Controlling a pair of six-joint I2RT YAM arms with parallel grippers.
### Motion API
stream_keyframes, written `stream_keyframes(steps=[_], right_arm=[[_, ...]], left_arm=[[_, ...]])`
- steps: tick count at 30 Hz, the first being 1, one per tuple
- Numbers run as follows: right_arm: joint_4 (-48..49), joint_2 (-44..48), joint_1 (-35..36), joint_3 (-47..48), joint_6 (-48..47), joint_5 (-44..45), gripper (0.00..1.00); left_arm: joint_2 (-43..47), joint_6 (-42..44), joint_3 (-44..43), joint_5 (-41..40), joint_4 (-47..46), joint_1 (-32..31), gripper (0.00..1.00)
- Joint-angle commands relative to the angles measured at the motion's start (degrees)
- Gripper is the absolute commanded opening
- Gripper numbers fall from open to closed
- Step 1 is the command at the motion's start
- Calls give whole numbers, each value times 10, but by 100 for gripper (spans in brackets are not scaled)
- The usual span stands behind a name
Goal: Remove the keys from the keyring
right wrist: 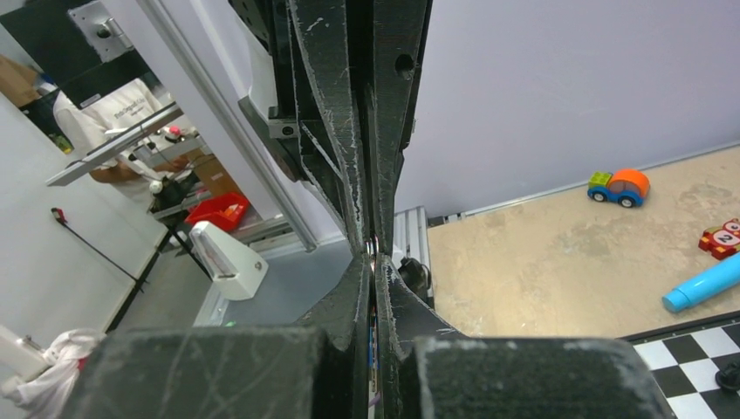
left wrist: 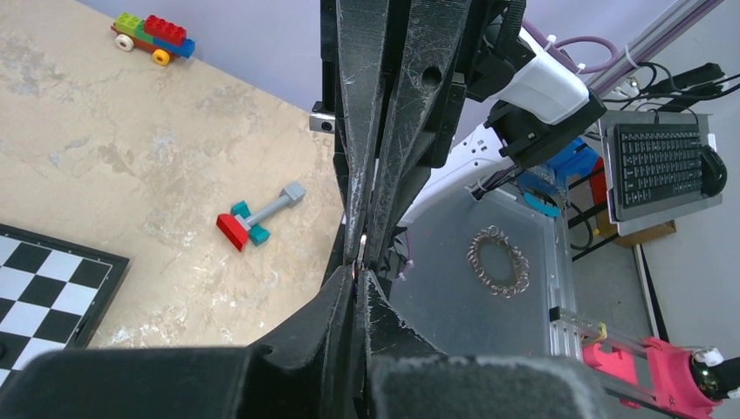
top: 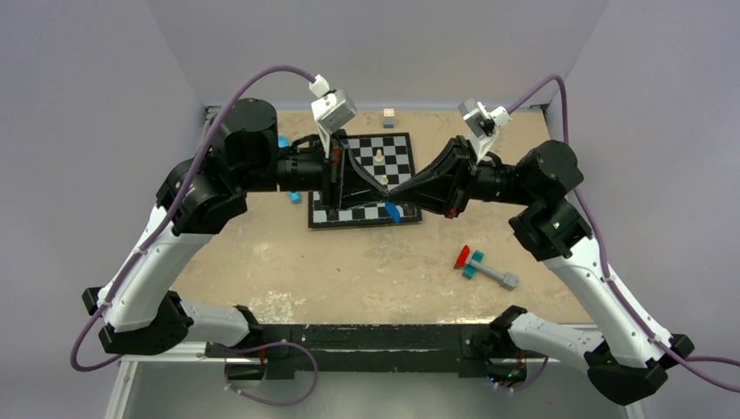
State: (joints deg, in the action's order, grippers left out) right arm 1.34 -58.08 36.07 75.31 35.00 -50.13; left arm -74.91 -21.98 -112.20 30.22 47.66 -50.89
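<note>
My left gripper [top: 381,182] and right gripper [top: 392,186] meet tip to tip above the chessboard [top: 401,150]. Both are shut. In the left wrist view my left gripper [left wrist: 361,272] pinches a thin bit of metal, the keyring, which is mostly hidden. A short silvery strip [left wrist: 363,247], the key's blade, sits between the right gripper's fingertips just beyond. In the right wrist view my right gripper [right wrist: 373,258] is shut, with a blue sliver [right wrist: 373,342] in the gap. The key's blue head [top: 393,212] shows just below the tips in the top view.
A red-teal-grey toy [top: 481,266] lies on the tan surface at the right, also in the left wrist view [left wrist: 253,218]. Chess pieces [top: 380,157] stand on the board. A light-blue cylinder [right wrist: 703,285], a toy car [right wrist: 620,187] and a brick vehicle [left wrist: 153,37] lie near the walls.
</note>
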Motion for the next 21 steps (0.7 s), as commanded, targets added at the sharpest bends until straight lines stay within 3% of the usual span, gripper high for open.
stream_keyframes(steps=[1, 6, 7, 13, 16, 19, 21], right_arm=[[-9, -8, 8, 19, -12, 18, 0], [-45, 9, 7, 7, -26, 12, 0], [-56, 11, 7, 6, -31, 13, 0], [-152, -8, 4, 32, -62, 28, 0], [-198, -56, -25, 35, -27, -14, 0], [-153, -80, -68, -19, 62, -74, 0], [-119, -73, -74, -40, 85, -61, 0]], left_arm=[[-1, 6, -10, 13, -19, -5, 22], [9, 39, -21, -7, 26, -5, 83], [11, 45, -25, -14, 37, -5, 89], [24, 76, -42, -35, 73, 13, 90], [14, 88, -59, -38, 103, 32, 87], [7, 66, -36, -21, 105, 65, 81], [5, 54, -22, -14, 99, 76, 80]])
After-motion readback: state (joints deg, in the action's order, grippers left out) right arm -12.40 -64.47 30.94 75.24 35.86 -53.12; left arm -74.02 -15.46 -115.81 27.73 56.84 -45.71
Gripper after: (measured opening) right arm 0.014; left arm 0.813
